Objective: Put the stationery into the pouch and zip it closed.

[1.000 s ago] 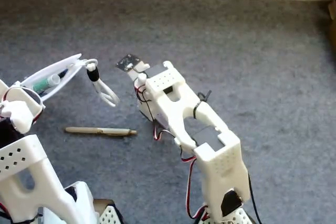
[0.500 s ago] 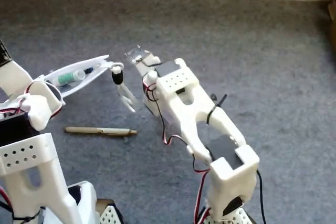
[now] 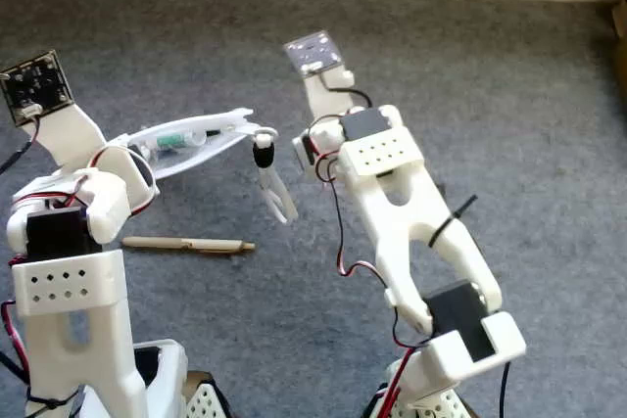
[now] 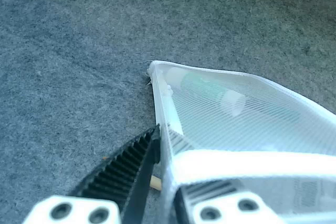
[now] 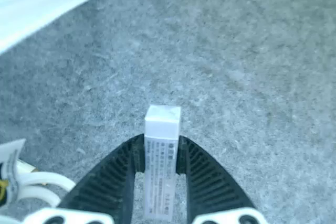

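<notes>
left gripper (image 4: 165, 148): fingers clamped together on one edge of the pouch (image 4: 247, 114), with just the mesh wall between them and no gap showing. The pouch runs out past the fingertips, far corner aimed toward the other arm, and looks lifted off the grey carpet (image 3: 490, 95). Can't tell how far the zip is open. right gripper (image 5: 160, 142): fingers narrowed onto the eraser (image 5: 161, 124), one pad on each long side. The eraser lies lengthwise along the fingers and its white end sticks out beyond the tips, over bare carpet. A pouch corner sits off to one side ahead of these fingers, not touching them or the eraser. A strap (image 3: 279, 198) hangs from that end of the pouch with a black bead (image 3: 263, 154) at its top, between the two arms and near the right fingers but clear of them. The pen (image 3: 186, 244) lies flat on the carpet, well apart from both sets of fingers. Count: 1 pouch, 1 eraser, 1 pen, 1 strap with 1 bead, and 1 green-and-white tube (image 4: 207, 86) inside the pouch, out beyond the left fingertips. Anything else in there I can't make out.
</notes>
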{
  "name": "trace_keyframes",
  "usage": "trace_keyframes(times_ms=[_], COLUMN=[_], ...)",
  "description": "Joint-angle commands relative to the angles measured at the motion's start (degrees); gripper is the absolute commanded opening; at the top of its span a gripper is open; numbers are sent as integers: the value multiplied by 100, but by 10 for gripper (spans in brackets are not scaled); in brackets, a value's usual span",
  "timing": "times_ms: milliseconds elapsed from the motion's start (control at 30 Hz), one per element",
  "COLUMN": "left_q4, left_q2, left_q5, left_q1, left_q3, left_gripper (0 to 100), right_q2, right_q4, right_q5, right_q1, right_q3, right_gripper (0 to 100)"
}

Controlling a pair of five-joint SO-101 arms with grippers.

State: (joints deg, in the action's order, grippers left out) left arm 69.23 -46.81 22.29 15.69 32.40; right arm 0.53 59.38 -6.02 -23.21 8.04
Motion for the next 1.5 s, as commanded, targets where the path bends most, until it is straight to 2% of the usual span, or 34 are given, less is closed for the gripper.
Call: trace_keyframes(times_ms=[0, 267, 500, 733, 1167, 1333, 1467], left_q4=[-360, -343, -352, -360, -360, -343, -343], left_q2=[-207, -207, -207, -207, -180, -171, -171], left_q5=[53, 53, 35, 35, 26, 26, 26], left_q1=[-145, -136, -136, -136, -136, -145, -163], left_q3=[66, 84, 75, 75, 84, 84, 84], left_gripper=[6, 6, 6, 6, 6, 6, 6], right_q2=[-980, -3345, -5253, -6598, -7073, -7055, -6826], right_q4=[-110, -1253, -1780, -2738, -6141, -7240, -7741], right_q5=[325, 360, 369, 747, 721, 721, 721], right_q1=[84, -57, -716, -1288, -2580, -2624, -2607], right_q3=[224, 2167, 3301, 4233, 5587, 5842, 5877], right_gripper=[5, 5, 5, 5, 5, 5, 5])
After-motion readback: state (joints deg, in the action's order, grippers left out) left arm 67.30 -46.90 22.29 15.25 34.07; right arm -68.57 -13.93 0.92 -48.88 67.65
